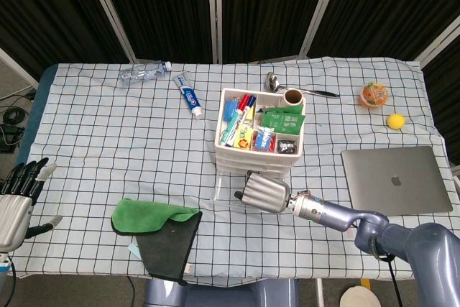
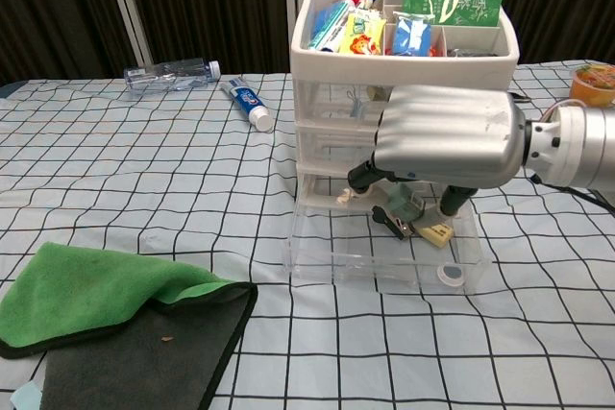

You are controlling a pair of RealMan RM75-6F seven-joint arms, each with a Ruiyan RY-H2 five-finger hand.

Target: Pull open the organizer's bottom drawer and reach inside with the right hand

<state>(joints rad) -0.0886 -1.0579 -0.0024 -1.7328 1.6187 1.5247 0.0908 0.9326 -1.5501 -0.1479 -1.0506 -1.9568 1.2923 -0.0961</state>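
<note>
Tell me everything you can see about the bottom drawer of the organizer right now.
The bottom drawer is clear plastic, pulled well out of the white organizer toward the robot, resting on the checked tablecloth. Inside lie a small roll of tape and other small items. The right hand is above it, fingers pointing down, lifting a small green object from the drawer.
</note>
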